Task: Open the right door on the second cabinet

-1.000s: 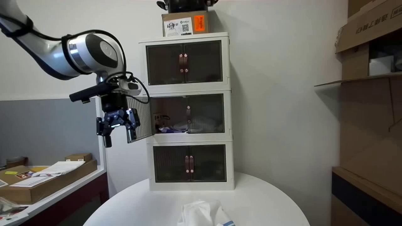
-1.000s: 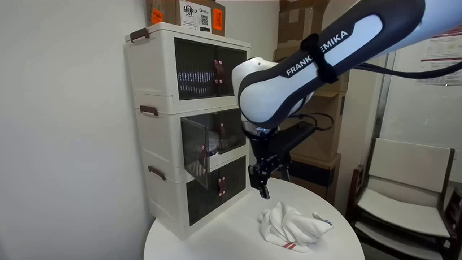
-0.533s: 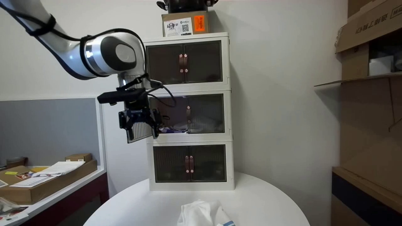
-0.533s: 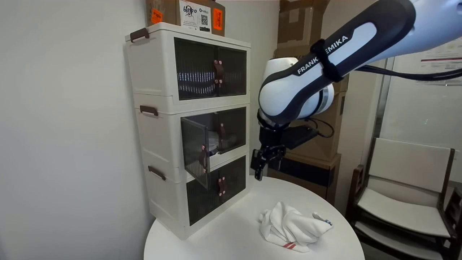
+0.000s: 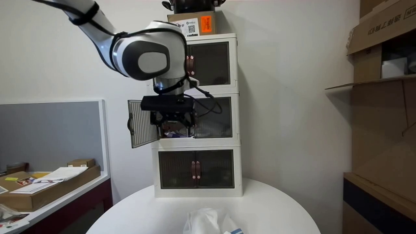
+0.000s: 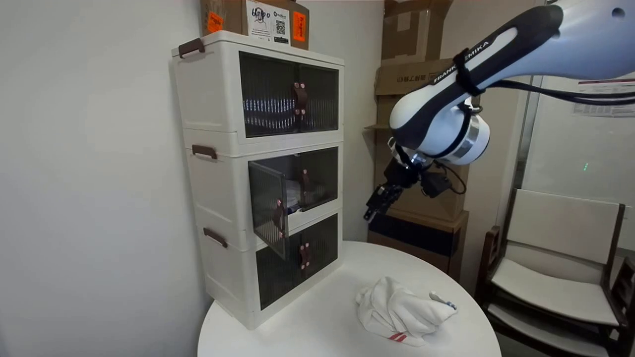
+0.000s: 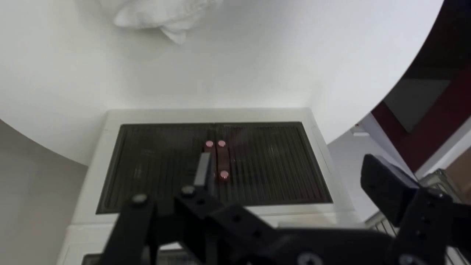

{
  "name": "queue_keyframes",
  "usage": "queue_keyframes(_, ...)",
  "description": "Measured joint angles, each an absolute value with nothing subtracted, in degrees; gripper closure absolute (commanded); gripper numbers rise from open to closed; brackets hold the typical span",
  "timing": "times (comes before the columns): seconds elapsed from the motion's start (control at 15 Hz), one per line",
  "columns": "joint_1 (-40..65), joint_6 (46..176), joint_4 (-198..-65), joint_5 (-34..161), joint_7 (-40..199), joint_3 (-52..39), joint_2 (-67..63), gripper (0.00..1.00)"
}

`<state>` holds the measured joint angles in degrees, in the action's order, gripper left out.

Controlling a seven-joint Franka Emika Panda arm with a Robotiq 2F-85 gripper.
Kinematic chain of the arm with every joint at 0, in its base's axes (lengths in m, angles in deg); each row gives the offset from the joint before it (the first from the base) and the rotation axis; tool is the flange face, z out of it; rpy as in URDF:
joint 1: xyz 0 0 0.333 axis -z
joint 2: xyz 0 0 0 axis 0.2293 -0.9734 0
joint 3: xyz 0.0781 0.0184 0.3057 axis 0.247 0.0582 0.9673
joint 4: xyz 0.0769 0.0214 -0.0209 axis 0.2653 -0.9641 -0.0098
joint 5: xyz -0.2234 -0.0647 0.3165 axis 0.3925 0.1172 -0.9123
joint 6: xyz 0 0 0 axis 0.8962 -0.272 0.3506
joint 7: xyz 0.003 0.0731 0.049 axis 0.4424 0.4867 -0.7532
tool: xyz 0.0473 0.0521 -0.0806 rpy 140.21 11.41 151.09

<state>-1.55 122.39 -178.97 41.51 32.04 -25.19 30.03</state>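
Cabinets (image 6: pixel 211 94): three stacked
Second cabinet (image 5: pixel 235 120), right door (image 5: pixel 222 122): closed, partly covered by cable (image 5: pixel 207 94)
Claw (image 5: pixel 174 131): spread
Black pot (image 5: pixel 195 6): cut off

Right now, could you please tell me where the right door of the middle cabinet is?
In both exterior views, the right door fills the right half of the middle cabinet, shut, beside the opening uncovered by the swung-out left door.

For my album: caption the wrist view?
Open claw in foreground, closed doors of the lowest cabinet beyond, white cloth on the table.
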Motion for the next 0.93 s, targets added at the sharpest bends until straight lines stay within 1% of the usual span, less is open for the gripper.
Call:
queue_keyframes(0.13, -7.2, 121.4, -176.2, 31.8, 23.5, -31.6, 29.4, 0.0)
queue_keyframes(0.27, -13.5, 117.7, -172.4, 22.4, 16.9, -38.7, 27.9, 0.0)
queue_keyframes(0.47, -20.9, 108.2, -166.3, 8.4, 8.1, -48.2, 24.0, 0.0)
queue_keyframes(0.6, -23.5, 99.3, -162.9, -0.8, 3.2, -53.1, 20.1, 0.0)
queue_keyframes(0.73, -24.8, 91.8, -161.1, -6.5, 1.0, -55.9, 16.1, 0.0)
queue_keyframes(0.93, -25.4, 90.2, -159.9, -8.0, 0.8, -56.4, 13.4, 0.0)
